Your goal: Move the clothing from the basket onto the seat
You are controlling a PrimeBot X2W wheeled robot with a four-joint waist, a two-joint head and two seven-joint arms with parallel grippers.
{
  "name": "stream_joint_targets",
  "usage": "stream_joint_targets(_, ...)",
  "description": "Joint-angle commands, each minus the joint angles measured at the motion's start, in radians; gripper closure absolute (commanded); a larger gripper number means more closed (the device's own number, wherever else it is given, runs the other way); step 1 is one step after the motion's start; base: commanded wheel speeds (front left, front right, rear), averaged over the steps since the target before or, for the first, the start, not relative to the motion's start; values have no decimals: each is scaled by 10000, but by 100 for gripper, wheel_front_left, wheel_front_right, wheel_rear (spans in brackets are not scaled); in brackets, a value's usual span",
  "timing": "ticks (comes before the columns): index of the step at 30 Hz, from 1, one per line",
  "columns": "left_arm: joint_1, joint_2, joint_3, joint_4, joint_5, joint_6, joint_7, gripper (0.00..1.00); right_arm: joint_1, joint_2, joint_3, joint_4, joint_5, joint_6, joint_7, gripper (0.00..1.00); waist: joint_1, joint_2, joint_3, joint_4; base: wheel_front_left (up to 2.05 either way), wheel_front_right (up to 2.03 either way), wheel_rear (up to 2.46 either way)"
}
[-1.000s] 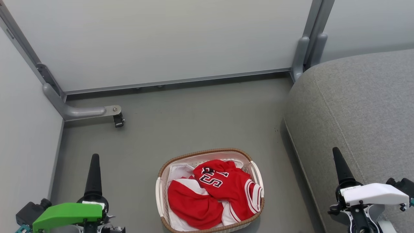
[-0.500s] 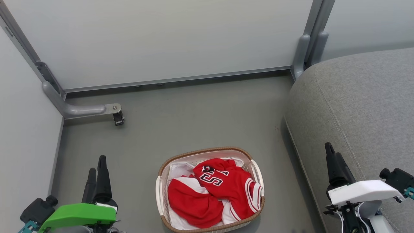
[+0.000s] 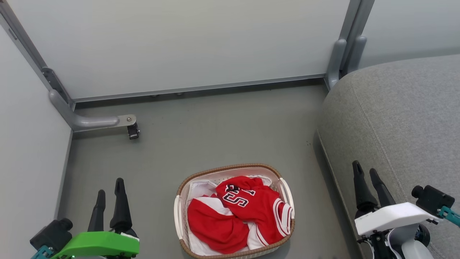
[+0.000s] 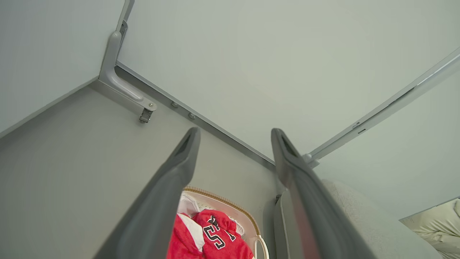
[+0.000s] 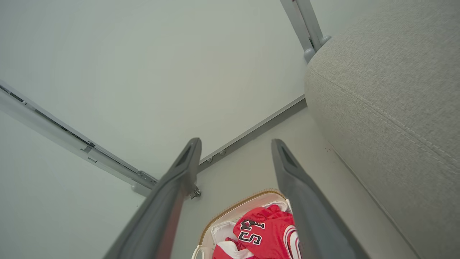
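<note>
Hanging open and empty, the jaws of the left gripper (image 3: pixel 110 186) and right gripper (image 3: pixel 364 167) could grab the white liner (image 3: pixel 199 189) with the red clothing (image 3: pixel 237 212), or tip the basket (image 3: pixel 230 168).

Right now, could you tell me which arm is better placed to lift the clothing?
Probably right: left fingers and right fingers are both open, but the right ones stand beside the seat, and the lettered clothing lies toward the basket's right side.

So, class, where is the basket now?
Head view, bottom centre: the basket sits on the floor, left of the seat, holding the clothing.
</note>
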Motion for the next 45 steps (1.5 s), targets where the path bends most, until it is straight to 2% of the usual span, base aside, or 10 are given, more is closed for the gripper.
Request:
stream_joint_targets(1,56,76,-17,-64,367,29,-92,0,12,-71,16,-39,-299,5,-103,0,0,0,-11,7,0,0,0)
stream_joint_targets(14,307,90,-219,133,1647,150,-415,0,91,-82,285,129,-2339,5,-424,0,0,0,-35,71,0,0,0)
stream_joint_targets(45,666,114,-669,507,3755,227,-1066,0,228,-112,754,407,-4942,5,-1088,0,0,0,-65,155,0,0,0)
